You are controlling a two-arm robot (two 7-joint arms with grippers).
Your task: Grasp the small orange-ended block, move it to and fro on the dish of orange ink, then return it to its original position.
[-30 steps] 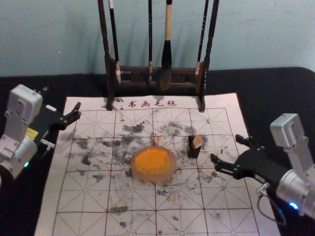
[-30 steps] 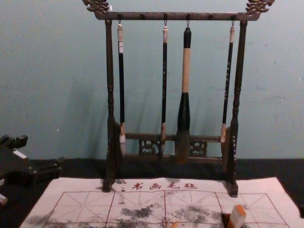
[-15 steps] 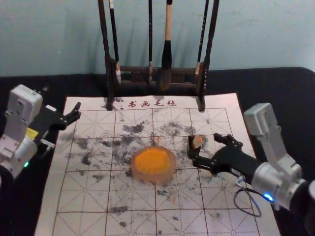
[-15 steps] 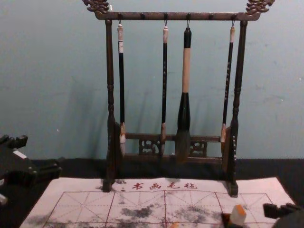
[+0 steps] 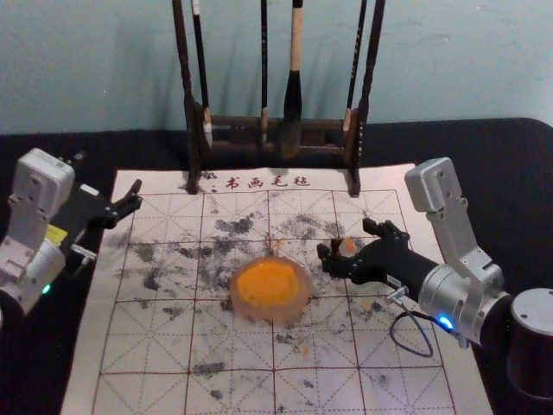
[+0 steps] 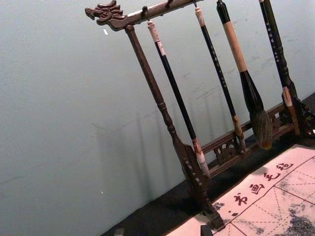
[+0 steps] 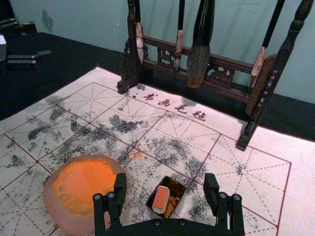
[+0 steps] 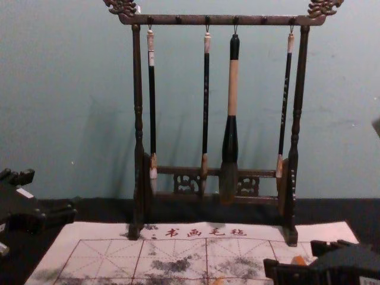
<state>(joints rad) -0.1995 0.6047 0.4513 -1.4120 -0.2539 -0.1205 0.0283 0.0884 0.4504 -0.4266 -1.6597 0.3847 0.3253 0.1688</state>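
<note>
Around the block (image 7: 161,197), ungripped in its black box (image 7: 175,199) just right of the dish (image 5: 243,304), has now brought the right hand (image 7: 165,181), spread wide; probably ready to close. Keeps the left hand (image 5: 138,194) spread, left of the dish.

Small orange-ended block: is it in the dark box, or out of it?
In. The right wrist view shows the block inside the rim of the dark box.
</note>
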